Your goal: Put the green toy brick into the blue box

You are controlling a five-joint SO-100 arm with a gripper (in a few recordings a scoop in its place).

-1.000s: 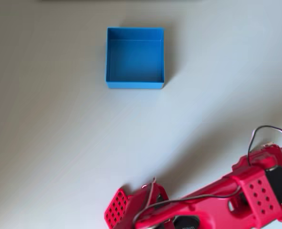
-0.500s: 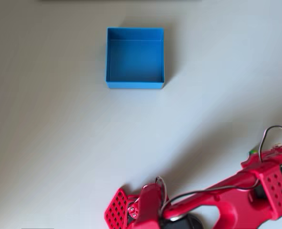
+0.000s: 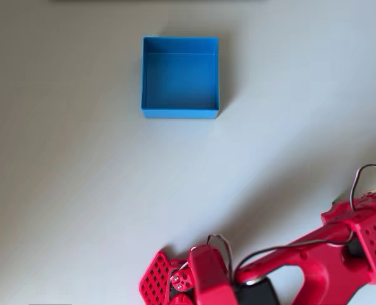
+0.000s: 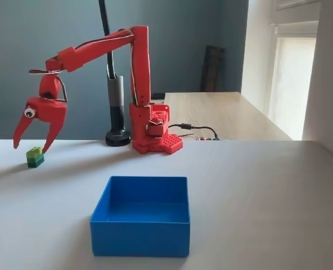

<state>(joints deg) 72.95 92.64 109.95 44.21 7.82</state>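
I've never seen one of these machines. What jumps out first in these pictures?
The bright red arm reaches out to the left of the fixed view, its open gripper with a googly eye pointing down just above a small green toy brick on the pale table. Nearest that camera sits the blue box, square and low-walled, with nothing inside it; in the overhead view it lies near the top, far from the arm.

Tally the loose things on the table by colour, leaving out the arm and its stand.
Green: 1, the green toy brick, on the table below the open gripper
Blue: 1, the blue box, nothing in it
Total: 2
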